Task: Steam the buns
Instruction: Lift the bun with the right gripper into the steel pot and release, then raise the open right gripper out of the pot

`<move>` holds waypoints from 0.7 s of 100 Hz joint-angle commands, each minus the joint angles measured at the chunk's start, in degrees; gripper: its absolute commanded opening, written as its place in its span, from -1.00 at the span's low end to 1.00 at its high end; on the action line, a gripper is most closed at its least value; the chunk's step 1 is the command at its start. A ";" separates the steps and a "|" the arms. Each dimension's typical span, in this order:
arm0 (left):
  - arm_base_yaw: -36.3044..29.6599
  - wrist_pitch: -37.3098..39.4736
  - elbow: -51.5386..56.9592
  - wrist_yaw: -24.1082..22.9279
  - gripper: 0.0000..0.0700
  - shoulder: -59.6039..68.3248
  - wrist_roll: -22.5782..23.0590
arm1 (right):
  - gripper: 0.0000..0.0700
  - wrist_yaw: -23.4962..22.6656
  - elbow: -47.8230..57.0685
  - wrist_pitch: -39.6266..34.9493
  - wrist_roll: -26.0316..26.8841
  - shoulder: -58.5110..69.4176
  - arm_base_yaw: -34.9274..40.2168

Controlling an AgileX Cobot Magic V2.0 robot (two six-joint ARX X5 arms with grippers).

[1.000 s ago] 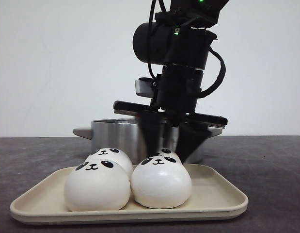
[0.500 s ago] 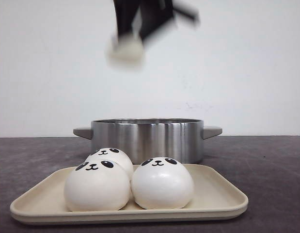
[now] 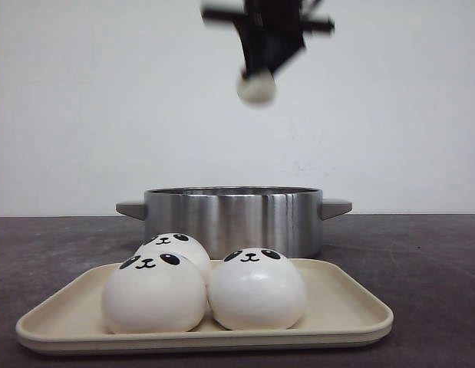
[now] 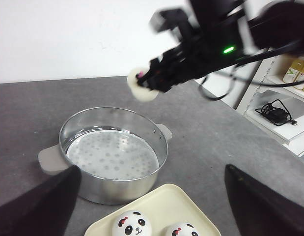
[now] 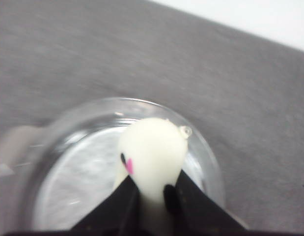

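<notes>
Three panda buns sit on the cream tray [image 3: 341,307]: front left [image 3: 153,295], front right [image 3: 256,291] and rear left [image 3: 178,245]. High over the steel pot [image 3: 229,218], my right gripper [image 3: 260,70] is shut on a fourth bun [image 3: 256,87], blurred by motion. The right wrist view shows this bun [image 5: 152,145] squeezed between the fingers [image 5: 191,196], with the pot [image 5: 208,157] below. My left gripper [image 4: 151,171] is open and holds nothing; its view takes in the pot [image 4: 112,189], two tray buns [image 4: 132,225] [image 4: 183,230] and the held bun [image 4: 142,87].
The pot has a perforated steamer plate [image 4: 112,155] inside and side handles [image 3: 335,207]. The tray stands just in front of it on the dark grey table [image 3: 429,261]. A white shelf [image 4: 282,113] with a cable stands beyond the table's edge.
The right gripper was down at the tray's rear right bun a second ago. It has risen with that bun and moved back, above the pot. Three buns stay on the tray.
</notes>
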 commanded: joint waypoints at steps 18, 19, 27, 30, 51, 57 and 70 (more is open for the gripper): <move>-0.26 0.59 0.87 -0.15 0.59 0.39 0.50 | -0.98 -6.64 0.96 2.34 -1.16 10.47 -2.38; -0.26 0.59 0.87 -0.13 0.59 0.39 0.50 | -0.98 -6.73 0.96 2.36 -1.14 10.84 -2.40; -0.26 0.57 0.87 -0.13 0.59 0.39 0.52 | -0.98 -6.71 0.96 2.27 -1.16 13.20 -2.47; -0.26 0.55 0.87 -0.13 0.59 0.39 0.52 | -0.98 -6.71 0.96 2.34 -1.14 13.92 -2.49; -0.26 0.28 0.85 -0.13 0.59 0.42 0.52 | -0.09 -6.36 0.96 3.91 -0.48 17.09 -2.47; -0.26 0.13 0.85 -0.13 0.59 0.42 0.52 | 0.18 -6.03 0.96 4.02 -0.46 17.25 -2.49; -0.26 -0.79 0.85 -0.13 0.59 0.46 0.52 | 0.18 -5.46 0.96 3.98 -0.44 17.29 -2.49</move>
